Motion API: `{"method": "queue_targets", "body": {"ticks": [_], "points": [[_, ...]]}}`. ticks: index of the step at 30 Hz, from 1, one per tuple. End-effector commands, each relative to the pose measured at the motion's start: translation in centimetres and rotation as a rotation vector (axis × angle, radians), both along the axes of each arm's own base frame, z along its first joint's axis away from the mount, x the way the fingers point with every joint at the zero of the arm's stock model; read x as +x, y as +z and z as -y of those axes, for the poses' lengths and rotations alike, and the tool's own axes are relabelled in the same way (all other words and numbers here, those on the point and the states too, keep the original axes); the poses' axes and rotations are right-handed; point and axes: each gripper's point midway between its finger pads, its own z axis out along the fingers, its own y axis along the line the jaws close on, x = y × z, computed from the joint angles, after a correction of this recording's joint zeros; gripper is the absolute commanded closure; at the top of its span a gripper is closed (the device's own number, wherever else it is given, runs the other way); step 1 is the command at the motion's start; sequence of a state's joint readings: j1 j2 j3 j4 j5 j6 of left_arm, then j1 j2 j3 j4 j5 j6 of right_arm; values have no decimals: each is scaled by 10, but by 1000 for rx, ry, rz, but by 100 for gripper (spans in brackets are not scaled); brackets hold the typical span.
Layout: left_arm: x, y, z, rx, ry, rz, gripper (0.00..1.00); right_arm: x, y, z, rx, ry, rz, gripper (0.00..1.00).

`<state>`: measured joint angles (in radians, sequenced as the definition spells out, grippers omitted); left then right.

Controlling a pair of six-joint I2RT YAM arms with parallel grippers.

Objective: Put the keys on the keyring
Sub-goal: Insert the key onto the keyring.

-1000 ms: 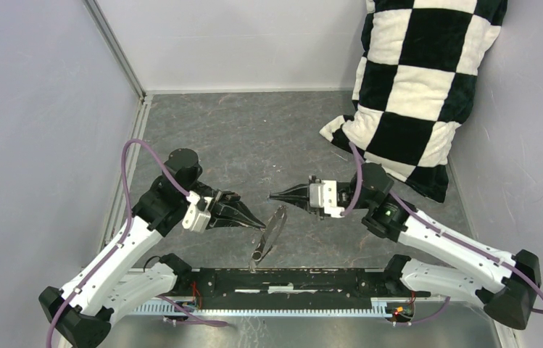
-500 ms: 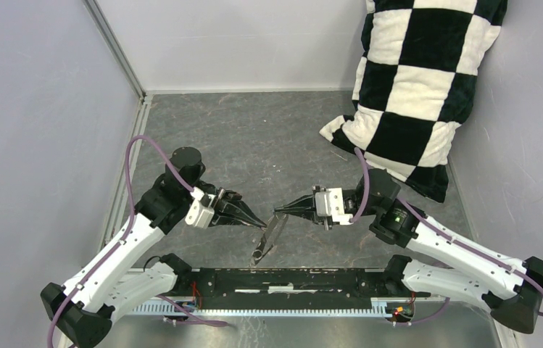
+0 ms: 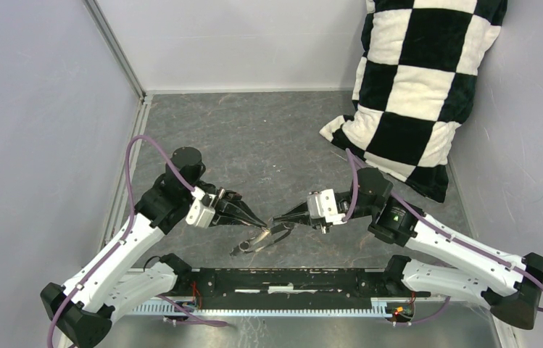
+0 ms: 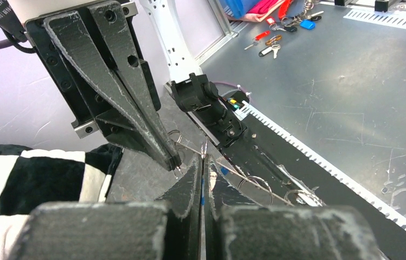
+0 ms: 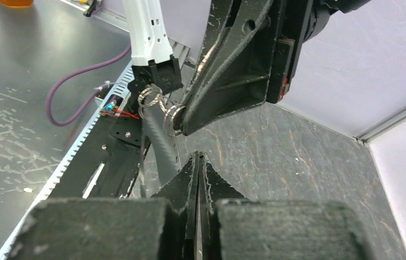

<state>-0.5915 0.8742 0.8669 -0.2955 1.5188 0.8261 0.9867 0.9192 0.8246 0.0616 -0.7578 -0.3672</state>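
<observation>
Fingers [image 3: 239, 214] of the left gripper [image 3: 260, 226] are pinched shut on the keyring [image 3: 257, 243], whose thin wire slants just below the tips of both arms. A blue sliver [image 4: 203, 187] shows between those fingers. The right gripper [image 3: 275, 219], also closed tight, touches or nearly touches the wire from the other side; which, I cannot tell.
</observation>
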Motion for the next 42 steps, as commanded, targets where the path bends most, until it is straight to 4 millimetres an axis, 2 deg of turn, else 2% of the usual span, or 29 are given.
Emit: {"method": "queue_targets", "body": {"ticks": [1,7,17,21,28,36,42], "points": [[-2,10,-1,-4,1,6,98,-15,24,3,38,51,-1,99],[1,5,1,8,15,-3,98,-19,19,3,26,60,-10,99],[7,-8,2,42,47,-27,98,-25,30,3,88,45,4,99],[6,-8,2,43,45,-31,98,-27,26,0,82,55,-3,99],[4,-5,0,33,40,-18,98,-19,15,-4,50,16,-11,99],[2,-3,0,18,41,8,98,-9,22,-3,69,-51,-10,99],[2,-6,-1,16,54,28,96,-8,25,1,82,-67,-12,99]]}}
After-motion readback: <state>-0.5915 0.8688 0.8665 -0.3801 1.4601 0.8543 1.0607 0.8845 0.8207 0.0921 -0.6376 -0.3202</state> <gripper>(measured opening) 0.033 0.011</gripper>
